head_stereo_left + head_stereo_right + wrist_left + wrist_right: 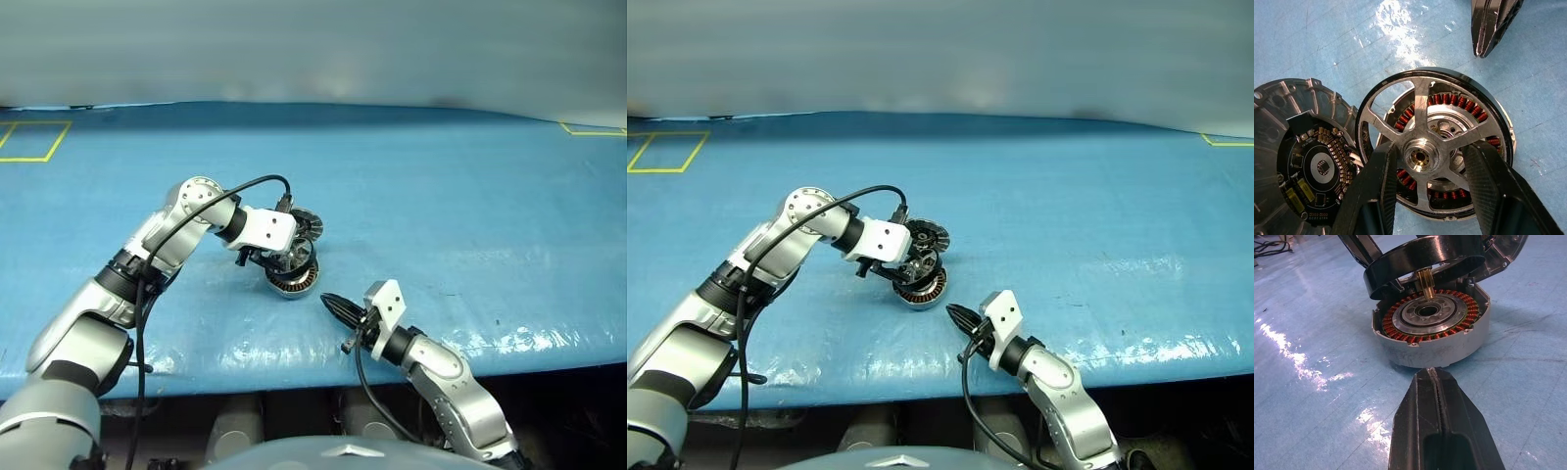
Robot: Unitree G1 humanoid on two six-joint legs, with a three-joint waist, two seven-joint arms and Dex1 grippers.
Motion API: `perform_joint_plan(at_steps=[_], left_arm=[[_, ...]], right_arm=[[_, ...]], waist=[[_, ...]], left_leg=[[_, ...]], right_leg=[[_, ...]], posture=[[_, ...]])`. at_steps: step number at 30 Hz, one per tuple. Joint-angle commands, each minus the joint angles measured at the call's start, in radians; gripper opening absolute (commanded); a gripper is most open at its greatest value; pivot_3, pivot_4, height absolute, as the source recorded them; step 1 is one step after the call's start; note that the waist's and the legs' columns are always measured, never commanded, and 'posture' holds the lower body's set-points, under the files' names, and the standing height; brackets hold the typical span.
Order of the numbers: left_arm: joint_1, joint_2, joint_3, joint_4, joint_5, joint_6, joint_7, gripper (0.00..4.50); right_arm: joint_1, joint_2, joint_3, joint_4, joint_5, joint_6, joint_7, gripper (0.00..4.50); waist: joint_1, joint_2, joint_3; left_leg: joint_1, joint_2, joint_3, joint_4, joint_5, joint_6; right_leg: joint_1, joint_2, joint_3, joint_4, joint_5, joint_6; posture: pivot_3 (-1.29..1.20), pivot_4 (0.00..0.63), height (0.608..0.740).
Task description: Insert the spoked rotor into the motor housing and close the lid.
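The left gripper (pixel 1425 181) is clamped on the spoked rotor (pixel 1422 156), holding it tilted just above the motor housing (pixel 1432 340), which sits toward the near edge of the blue table (pixel 470 196). The rotor's brass shaft hangs over the housing's dark centre but is not yet seated. The lid (pixel 1300 152) stands open beside the housing; closing it remains. The right gripper (pixel 1437 423), fingers together, waits near. Whether the shaft lines up with the bore is hard to judge.
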Motion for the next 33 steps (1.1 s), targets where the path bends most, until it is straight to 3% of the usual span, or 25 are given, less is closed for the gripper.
perform_joint_plan(at_steps=[1, 25, 33], left_arm=[[-0.008, 0.012, 0.019, -0.003, 0.008, -0.011, -0.026, 1.77], [-0.003, -0.003, 0.005, 0.005, 0.067, -0.034, -0.071, 1.77], [-0.006, -0.007, 0.023, -0.049, 0.034, -0.005, -0.111, 4.35]], right_arm=[[0.001, 0.008, -0.006, -0.02, -0.003, -0.023, -0.007, 0.0], [0.005, 0.019, 0.002, -0.004, -0.035, -0.004, -0.029, 0.0], [0.009, 0.021, 0.005, -0.006, -0.035, 0.0, -0.039, 0.0]], waist=[[0.0, 0.0, 0.0], [-0.002, 0.0, 0.0], [-0.004, 0.0, 0.0]], left_leg=[[0.0, 0.0, 0.0, 0.0, 0.0, 0.0], [0.0, 0.0, 0.0, 0.0, 0.0, 0.0], [0.0, 0.0, 0.0, 0.0, 0.0, 0.0]], right_leg=[[0.0, 0.0, 0.0, 0.0, 0.0, 0.0], [0.0, 0.0, 0.0, 0.0, 0.0, -0.001], [0.0, 0.0, 0.0, 0.0, 0.0, -0.001]], posture=[[0.0, 0.15, 0.74], [0.0, 0.15, 0.74], [0.0, 0.15, 0.74]])
